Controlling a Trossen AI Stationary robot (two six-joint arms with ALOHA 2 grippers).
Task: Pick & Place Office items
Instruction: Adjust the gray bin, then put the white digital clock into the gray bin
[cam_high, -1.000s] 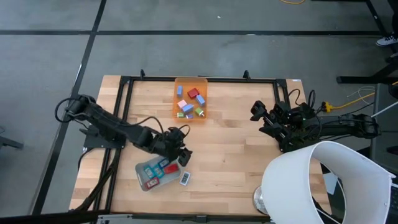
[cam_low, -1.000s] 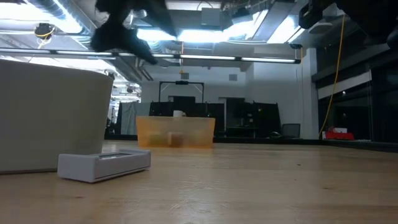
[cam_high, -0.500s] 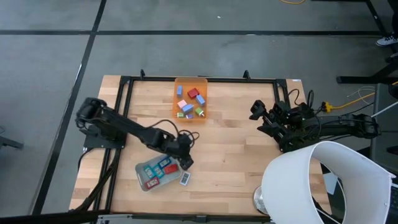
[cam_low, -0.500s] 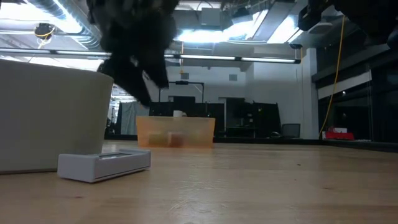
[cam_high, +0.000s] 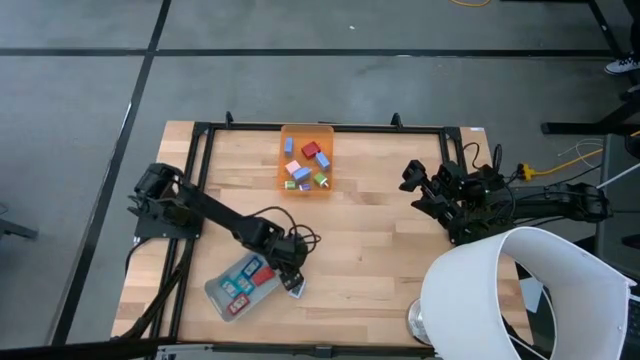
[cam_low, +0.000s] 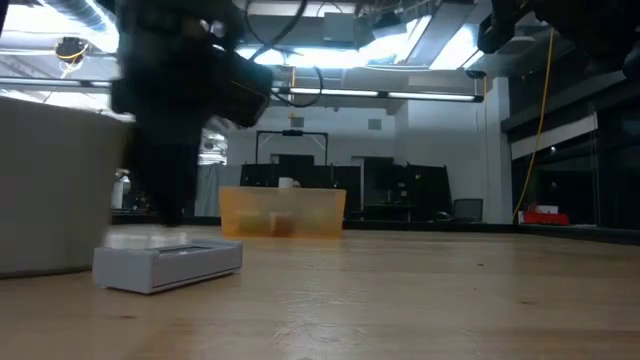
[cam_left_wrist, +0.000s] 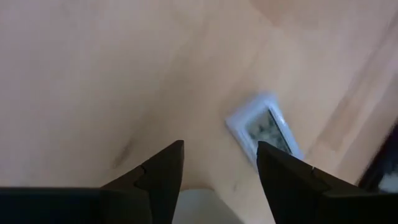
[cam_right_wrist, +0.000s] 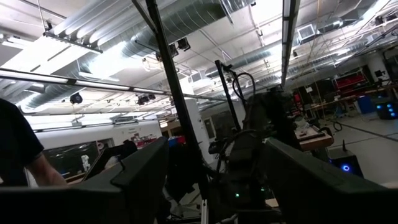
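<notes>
High view: the left gripper (cam_high: 290, 270) is low over the table (cam_high: 370, 240), just beside the grey tray (cam_high: 222, 297), and right at a small white item (cam_high: 296, 285) that lies on the wood off the tray's corner; several red, blue and teal pieces (cam_high: 248, 277) lie in the tray; more coloured pieces (cam_high: 306, 165) sit in the orange bin (cam_high: 284, 178) at the far middle of the table; the right gripper (cam_high: 412, 180) rests at the right edge, well apart from everything, and a large white round shape (cam_high: 520, 295) fills the near right corner. From the left wrist, the fingers (cam_left_wrist: 155, 177) stand apart with bare wood between them, holding nothing; the white item (cam_left_wrist: 264, 129) lies just ahead of the tips. Right wrist view shows its fingers (cam_right_wrist: 146, 177) spread wide and pointing up at the ceiling. At table height the left arm (cam_low: 175, 110) stands behind the white item (cam_low: 168, 264), with the bin (cam_low: 283, 212) farther back.
</notes>
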